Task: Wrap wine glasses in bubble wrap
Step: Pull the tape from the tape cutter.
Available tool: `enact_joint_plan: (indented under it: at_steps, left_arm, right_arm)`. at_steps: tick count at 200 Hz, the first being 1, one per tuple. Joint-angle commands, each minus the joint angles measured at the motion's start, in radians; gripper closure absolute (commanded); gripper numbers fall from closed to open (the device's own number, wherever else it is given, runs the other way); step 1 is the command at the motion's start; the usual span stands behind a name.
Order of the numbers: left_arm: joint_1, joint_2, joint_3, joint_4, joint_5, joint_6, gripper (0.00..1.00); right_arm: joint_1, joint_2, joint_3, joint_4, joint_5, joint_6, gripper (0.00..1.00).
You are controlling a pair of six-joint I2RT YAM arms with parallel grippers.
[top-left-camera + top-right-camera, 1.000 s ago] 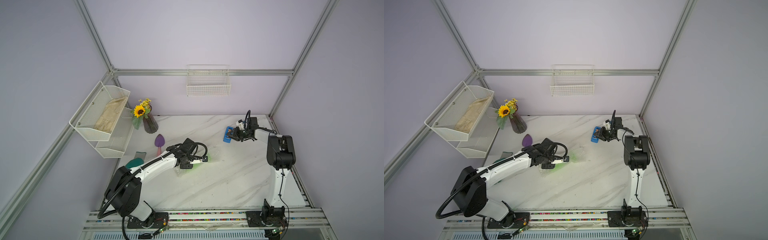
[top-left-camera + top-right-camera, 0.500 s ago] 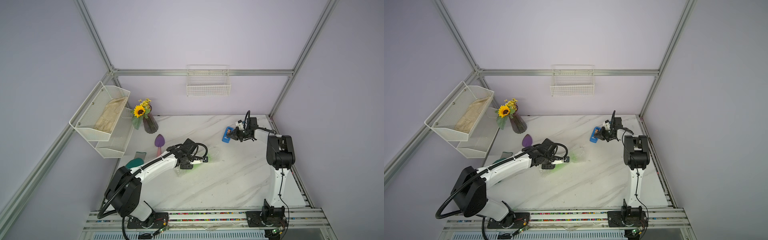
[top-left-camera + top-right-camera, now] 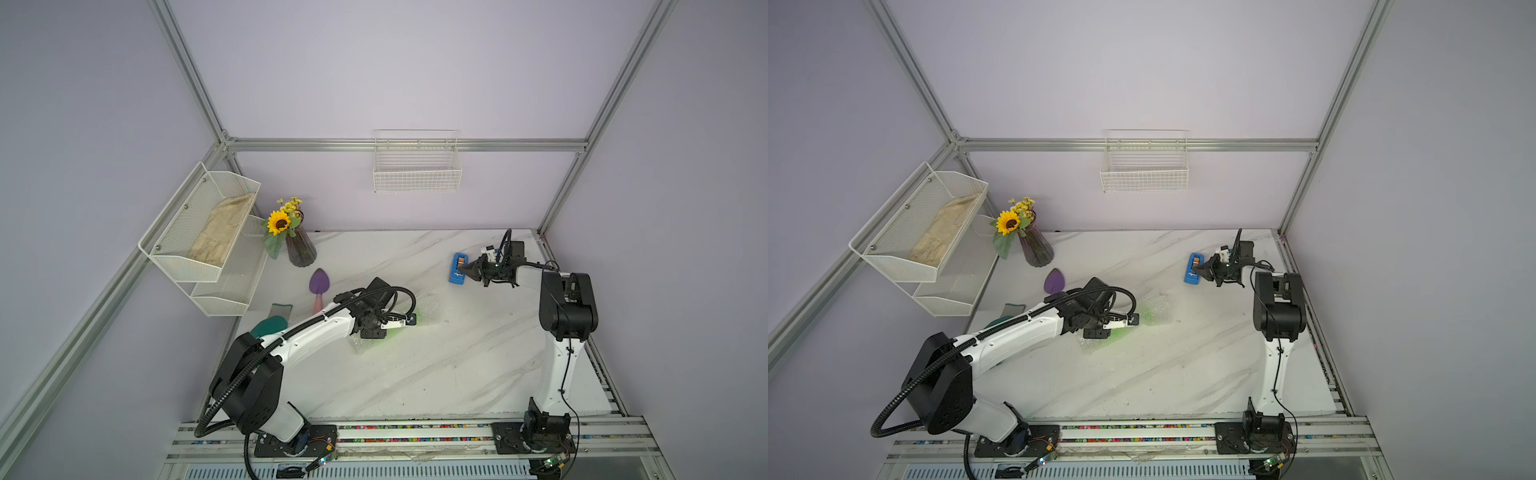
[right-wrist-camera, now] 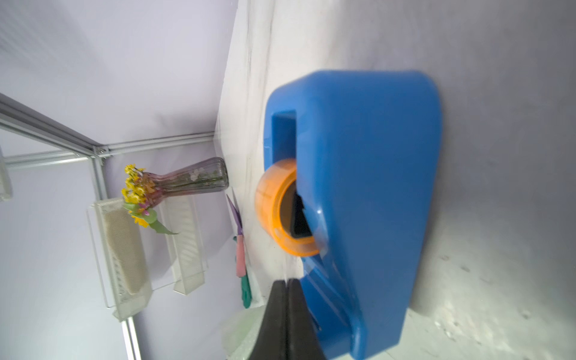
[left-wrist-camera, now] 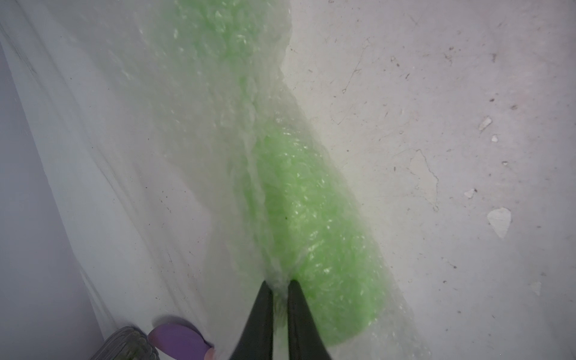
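The left gripper [image 5: 279, 282] pinches a fold of bubble wrap [image 5: 218, 109] beside the lime-green goblet [image 5: 311, 218] lying rolled inside it mid-table, likely to stop it unwinding, while the right gripper [image 4: 288, 282], fingers pressed together, meets the blue tape dispenser [image 4: 367, 187], seemingly for tape.

Goblet [image 5: 305, 218] a green blur under bubble wrap [image 5: 187, 93] (stem perhaps hidden), purple trowel [image 5: 177, 339] cut off at the edge.

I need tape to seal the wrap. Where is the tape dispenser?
In a top view the tape dispenser sits toward the back right of the table, at the right gripper's tips.
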Motion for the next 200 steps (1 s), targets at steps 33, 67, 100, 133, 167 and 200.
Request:
enact_joint_plan:
  at_steps: [33,67,100,133,167,200]
  left_arm:
    - [-0.008,-0.002,-0.002,-0.015,-0.005,0.000,0.88]
    - [-0.009,0.001,0.002,-0.017,-0.006,0.001,0.88]
    - [-0.012,0.001,0.001,-0.018,-0.001,0.001,0.88]
    - [-0.015,0.001,0.000,-0.021,-0.007,-0.001,0.88]
    - [-0.015,0.003,0.000,-0.021,0.001,-0.001,0.88]
    - [-0.017,0.007,-0.001,-0.020,0.001,-0.004,0.88]
  right_arm:
    - [-0.021,-0.066,-0.068,0.320,-0.105,0.311,1.00]
    - [-0.027,-0.100,-0.067,0.285,-0.108,0.293,1.00]
    - [-0.030,-0.080,-0.129,0.420,-0.131,0.392,1.00]
    - [-0.038,-0.056,-0.212,0.593,-0.139,0.521,1.00]
    - [-0.040,-0.063,-0.227,0.605,-0.147,0.544,1.00]
    - [-0.052,-0.015,-0.295,0.697,-0.136,0.625,1.00]
